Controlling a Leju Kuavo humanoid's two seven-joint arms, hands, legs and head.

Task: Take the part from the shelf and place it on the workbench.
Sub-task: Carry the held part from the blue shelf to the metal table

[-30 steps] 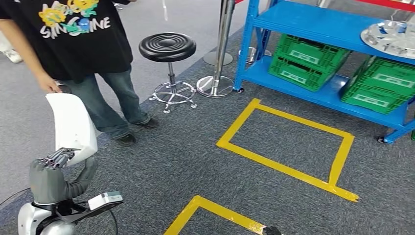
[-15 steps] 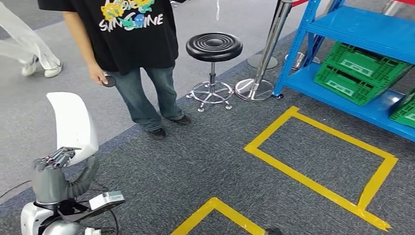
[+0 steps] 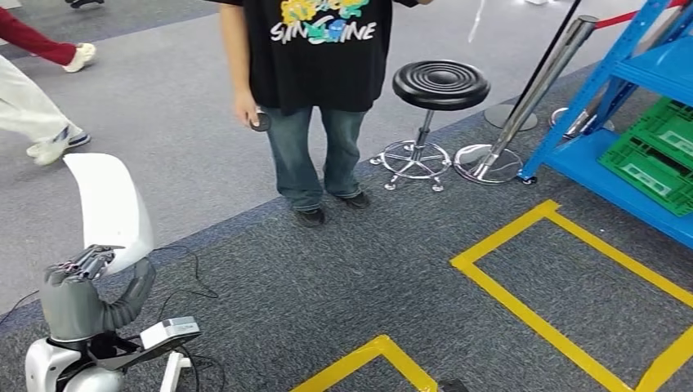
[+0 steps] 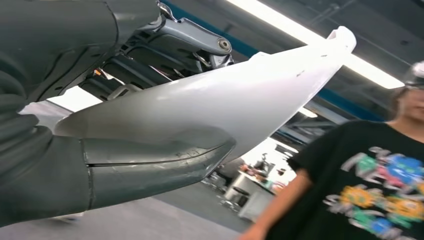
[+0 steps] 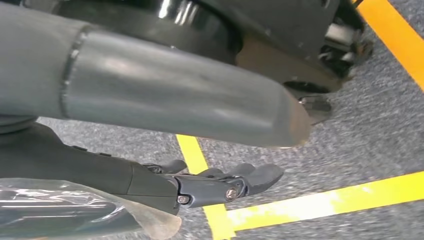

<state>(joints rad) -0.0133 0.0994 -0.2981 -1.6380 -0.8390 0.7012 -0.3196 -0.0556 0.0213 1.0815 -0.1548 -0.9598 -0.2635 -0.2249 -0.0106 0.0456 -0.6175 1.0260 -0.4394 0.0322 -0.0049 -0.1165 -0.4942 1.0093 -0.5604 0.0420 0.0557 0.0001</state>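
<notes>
The part is a curved white shell (image 3: 110, 208), held upright at the lower left of the head view. My left hand (image 3: 82, 282) grips its lower edge, thumb on one side and fingers on the other. The left wrist view shows the same white part (image 4: 240, 95) clamped between the grey thumb (image 4: 150, 160) and the darker fingers. My right hand (image 5: 210, 185) hangs over the carpet with its fingers apart and nothing in it. The blue shelf (image 3: 646, 73) stands at the far right edge of the head view.
A person in a black printed T-shirt (image 3: 319, 49) stands just ahead, next to a black stool (image 3: 440, 86) and a metal post (image 3: 539, 90). Green crates (image 3: 654, 155) sit on the shelf. Yellow tape rectangles (image 3: 523, 310) mark the grey carpet. Another person's legs (image 3: 33, 114) pass at far left.
The whole view has swung left: the shelf, stool and person have slid to the right in the picture. My left hand still holds the white part in the same pose.
</notes>
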